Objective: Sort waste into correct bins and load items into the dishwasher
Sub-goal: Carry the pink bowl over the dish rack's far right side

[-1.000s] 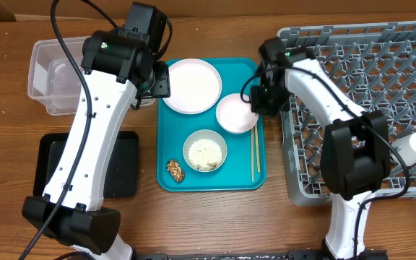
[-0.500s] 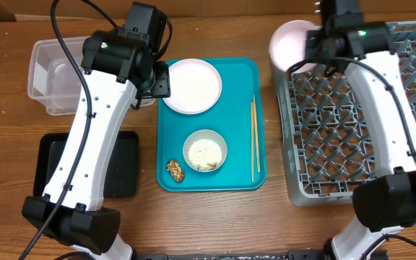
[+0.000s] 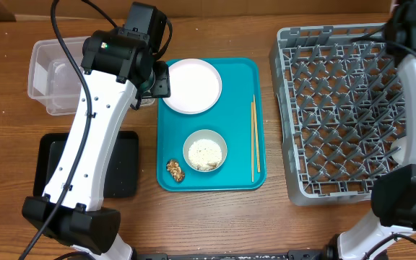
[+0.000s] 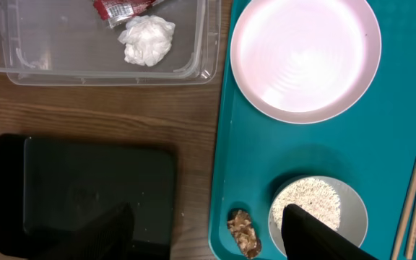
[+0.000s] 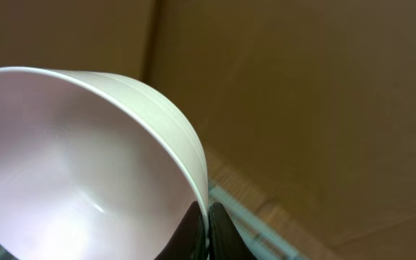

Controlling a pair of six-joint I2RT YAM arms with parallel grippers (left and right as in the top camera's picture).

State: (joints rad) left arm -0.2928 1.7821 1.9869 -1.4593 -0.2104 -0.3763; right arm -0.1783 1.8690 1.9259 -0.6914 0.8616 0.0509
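The waste is partly sorted. The red wrapper (image 4: 125,9) and the crumpled tissue (image 4: 147,37) already lie in the clear tub (image 3: 49,79) at 10 o'clock on the table (image 3: 6,144). The black tray (image 3: 125,173) at 8 o'clock looks bare. The loose rice (image 3: 205,153) sits in its white rice bowl (image 3: 191,160) at 6 o'clock on the teal tray (image 3: 240,79), and the brown lump (image 3: 175,170) lies just beside that bowl at 7 o'clock, so both are yet to be binned.

Of the dishes, the pink plate (image 3: 191,85) rests at 12 o'clock on the teal tray and the chopsticks (image 3: 254,141) lie along its 3 o'clock edge, neither loaded. The grey dish rack (image 3: 338,108) at 3 o'clock on the table shows a white cup on the pegs at its right side, though the right arm (image 3: 414,79) hides a strip of it.

The right jaws are pinched together on the rim of an empty white bowl (image 5: 85,166), which is tipped on its side in the wrist view. They hold it up near the rack's 1 o'clock corner, beyond the edge of the overhead view, and it is not yet set down. The left jaws stand apart and empty above the gap between the clear tub and the teal tray, touching nothing.

I judge the task under halfway. The held bowl, plate, chopsticks and rice bowl need racking, and the rice and lump need a bin.
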